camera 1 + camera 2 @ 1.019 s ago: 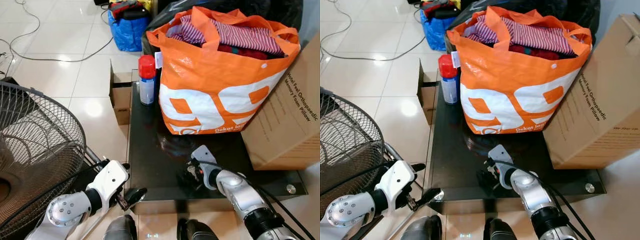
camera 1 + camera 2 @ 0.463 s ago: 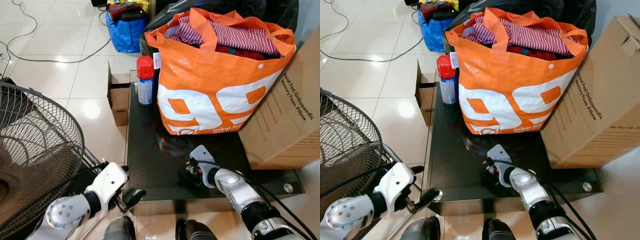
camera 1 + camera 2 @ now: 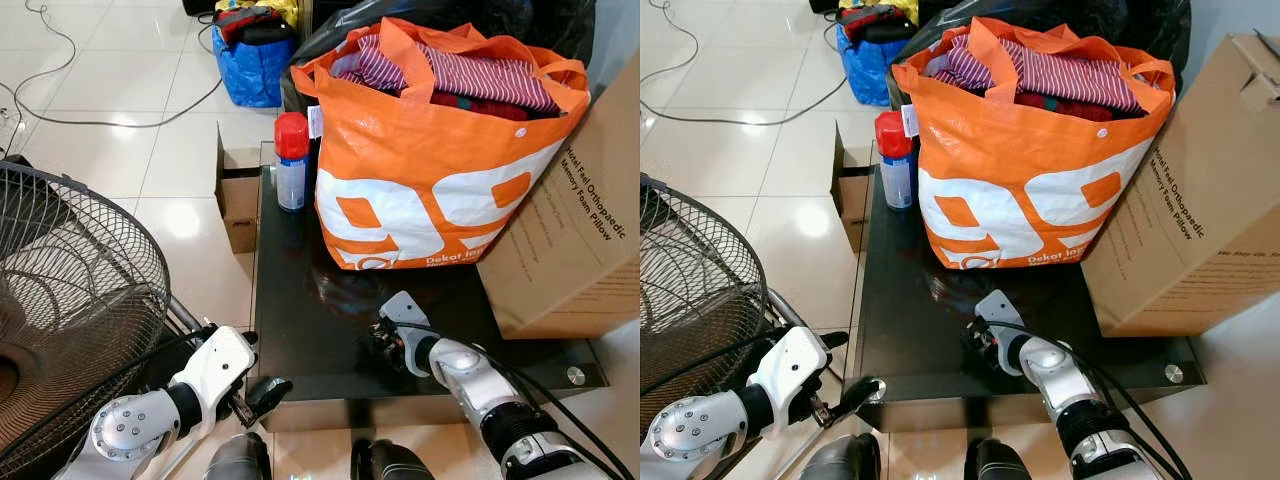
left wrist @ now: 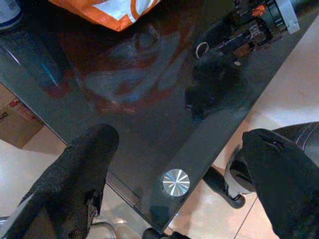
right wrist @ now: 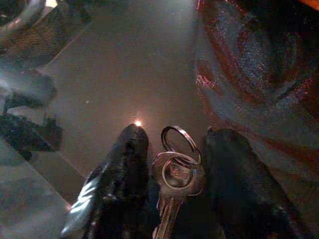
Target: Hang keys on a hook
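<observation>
The keys [image 5: 175, 179], a silver key on a split ring, lie between the 2 black fingers [image 5: 122, 164] of the right gripper [image 5: 172, 159], which press on either side of the bow, so the gripper looks clamped on the keys; I judge the pick-up step as done, with the hanging not yet begun. The ring points forward past the fingertips, over the dark glass table [image 3: 300, 330]. The gripper slants down and holds the keys above the glass.

Ahead of the right gripper [image 3: 381, 338] stands the orange bag [image 3: 430, 170] full of clothes, with a red-capped spray can [image 3: 292, 160] further off to its left and a cardboard box [image 3: 580, 230] to its right. The left gripper [image 3: 262, 392] hovers open just off the table's near corner, beside a fan [image 3: 70, 300]. No hook can be made out.
</observation>
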Robot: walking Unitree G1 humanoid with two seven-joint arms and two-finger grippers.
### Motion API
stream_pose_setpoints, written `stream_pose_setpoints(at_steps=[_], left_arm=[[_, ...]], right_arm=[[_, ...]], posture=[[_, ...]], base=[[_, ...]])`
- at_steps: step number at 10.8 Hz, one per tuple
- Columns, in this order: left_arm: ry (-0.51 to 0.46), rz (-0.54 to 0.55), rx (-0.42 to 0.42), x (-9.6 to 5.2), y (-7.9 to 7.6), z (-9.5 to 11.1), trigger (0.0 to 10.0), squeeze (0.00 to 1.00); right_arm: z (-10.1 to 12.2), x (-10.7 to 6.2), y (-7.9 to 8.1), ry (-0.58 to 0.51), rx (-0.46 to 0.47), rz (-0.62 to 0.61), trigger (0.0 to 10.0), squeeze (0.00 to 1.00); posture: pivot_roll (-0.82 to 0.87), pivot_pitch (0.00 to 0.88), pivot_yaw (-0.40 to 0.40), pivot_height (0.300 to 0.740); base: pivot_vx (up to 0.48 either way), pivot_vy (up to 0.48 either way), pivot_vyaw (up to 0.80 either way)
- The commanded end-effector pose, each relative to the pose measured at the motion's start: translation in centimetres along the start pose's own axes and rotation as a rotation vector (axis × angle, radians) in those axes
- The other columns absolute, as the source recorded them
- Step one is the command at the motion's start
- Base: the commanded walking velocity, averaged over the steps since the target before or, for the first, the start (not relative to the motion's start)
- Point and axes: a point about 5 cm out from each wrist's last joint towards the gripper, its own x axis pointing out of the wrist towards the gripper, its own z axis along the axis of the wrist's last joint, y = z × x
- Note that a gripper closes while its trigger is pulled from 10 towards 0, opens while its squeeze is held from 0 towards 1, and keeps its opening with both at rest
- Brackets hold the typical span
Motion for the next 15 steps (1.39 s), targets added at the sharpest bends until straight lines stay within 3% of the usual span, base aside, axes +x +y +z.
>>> stream_pose_setpoints(at_steps=[1, 2, 3, 4, 9, 10, 11, 12, 15], left_arm=[[0.01, -0.006, 0.009, 0.0, -0.2, -0.1, 10.0, 0.73], [0.01, -0.005, 0.01, 0.0, -0.2, -0.1, 10.0, 0.73], [0.01, -0.005, 0.011, 0.0, -0.2, -0.1, 10.0, 0.73], [0.011, -0.005, 0.012, 0.0, -0.1, -0.1, 10.0, 0.72], [0.01, -0.002, 0.011, 0.2, 0.0, -0.2, 10.0, 0.73], [0.01, -0.003, 0.011, 0.2, -0.1, -0.2, 10.0, 0.72], [0.008, -0.004, 0.011, 0.3, -0.1, -0.2, 10.0, 0.73], [0.007, -0.002, 0.012, 0.3, -0.1, -0.2, 10.0, 0.72], [0.006, -0.001, 0.013, 0.4, 0.0, -0.2, 10.0, 0.72]], right_arm=[[-1.7, -0.1, 0.7, 0.065, 0.028, 0.029, 0.0, 0.0], [-1.6, 0.0, 0.7, 0.06, 0.031, 0.027, 0.0, 0.0], [-1.5, 0.0, 0.8, 0.053, 0.034, 0.025, 1.8, 0.0], [-1.3, 0.1, 0.8, 0.042, 0.035, 0.024, 10.0, 0.0], [-0.8, -0.5, -0.1, -0.014, 0.083, 0.001, 10.0, 0.0], [-0.6, -0.6, -0.2, -0.025, 0.107, 0.005, 10.0, 1.0], [-0.7, -0.7, -0.4, -0.018, 0.075, -0.014, 10.0, 1.0], [-0.8, -0.8, -0.4, -0.018, 0.072, -0.01, 10.0, 0.0], [-1.3, -1.4, -0.8, 0.01, 0.058, 0.015, 10.0, 0.0]], posture=[[0.06, 0.156, -0.039, 0.74], [0.06, 0.158, -0.037, 0.74], [0.06, 0.158, -0.037, 0.74], [0.06, 0.162, -0.037, 0.74], [0.06, 0.16, -0.04, 0.74], [0.05, 0.157, -0.04, 0.74], [0.05, 0.157, -0.041, 0.74], [0.05, 0.157, -0.042, 0.74], [0.05, 0.155, -0.041, 0.74]], base=[[0.0, 0.0, 0.0], [0.0, 0.0, 0.0], [0.0, 0.0, 0.0], [0.0, 0.0, 0.0], [0.0, 0.0, 0.0], [0.0, 0.0, 0.0], [0.0, 0.0, 0.0], [0.0, 0.0, 0.0], [0.0, 0.0, 0.0]])
